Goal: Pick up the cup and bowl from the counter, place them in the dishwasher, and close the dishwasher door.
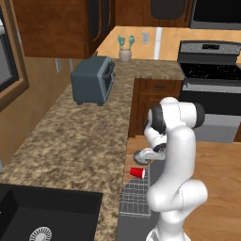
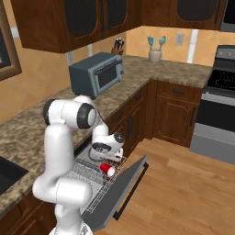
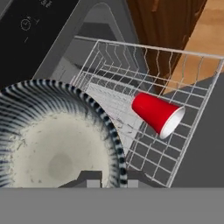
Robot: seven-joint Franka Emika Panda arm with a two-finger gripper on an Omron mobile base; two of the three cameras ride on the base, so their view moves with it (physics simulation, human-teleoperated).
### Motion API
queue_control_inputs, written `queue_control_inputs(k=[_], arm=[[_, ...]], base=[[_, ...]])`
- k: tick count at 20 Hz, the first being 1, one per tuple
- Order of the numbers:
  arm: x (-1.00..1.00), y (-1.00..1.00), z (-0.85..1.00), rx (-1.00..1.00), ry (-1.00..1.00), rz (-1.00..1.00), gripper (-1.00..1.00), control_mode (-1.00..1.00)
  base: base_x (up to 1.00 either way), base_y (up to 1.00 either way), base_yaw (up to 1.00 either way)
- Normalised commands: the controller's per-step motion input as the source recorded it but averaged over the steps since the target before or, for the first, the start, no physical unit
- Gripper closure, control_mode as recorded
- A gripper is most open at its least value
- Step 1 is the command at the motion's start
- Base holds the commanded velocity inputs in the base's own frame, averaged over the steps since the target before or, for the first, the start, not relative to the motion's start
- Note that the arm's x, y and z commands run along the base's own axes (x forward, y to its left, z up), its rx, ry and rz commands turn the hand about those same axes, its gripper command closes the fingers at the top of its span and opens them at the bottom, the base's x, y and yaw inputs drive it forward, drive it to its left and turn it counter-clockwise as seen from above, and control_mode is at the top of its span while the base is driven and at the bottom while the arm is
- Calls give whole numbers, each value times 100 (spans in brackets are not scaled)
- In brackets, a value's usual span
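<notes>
I am holding the bowl off to the left of my line of sight in the hand view, my gripper pinching its rim with the fingertips drawn nearly together on the thin edge, one pad inside and one outside as far as I can judge. It is hanging just above the rack of the dishwasher, near the inner end. I am judging the bowl to be stiff and ceramic, light enough for a rim pinch, but slick: held by one edge it is likely wanting to swing or slip, so I am keeping it level and planning a low, gentle release so it settles flat on the wires without bouncing. The rim is the only sensible place to grip it; the wall is too wide and too sloped for my jaws. Moving right from my fingers, the cup is lying on its side on the rack, mouth pointing away to my right, near the bowl but not touching it. It looks like thin, light plastic that would roll at a nudge, so I am minding the gap between the two. Further right and below, the dishwasher door is lying open, hinged at the bottom, with the wooden floor beyond it; it looks rigid and best pushed up from under its free edge.
</notes>
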Motion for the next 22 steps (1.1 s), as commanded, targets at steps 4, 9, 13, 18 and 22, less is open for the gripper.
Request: queue_control_inputs(k=[4, 9, 13, 18, 22], arm=[[0, 19, -27, -1, -12, 18, 100, -100], [-3, 51, -41, -8, 0, 14, 100, -100], [0, 20, -53, -6, 3, 14, 100, -100], [0, 3, -72, -3, 5, 16, 100, -100], [0, 8, -69, -1, 0, 13, 100, -100]], base=[[0, 0, 0], [0, 0, 0], [0, 0, 0], [0, 0, 0], [0, 0, 0]])
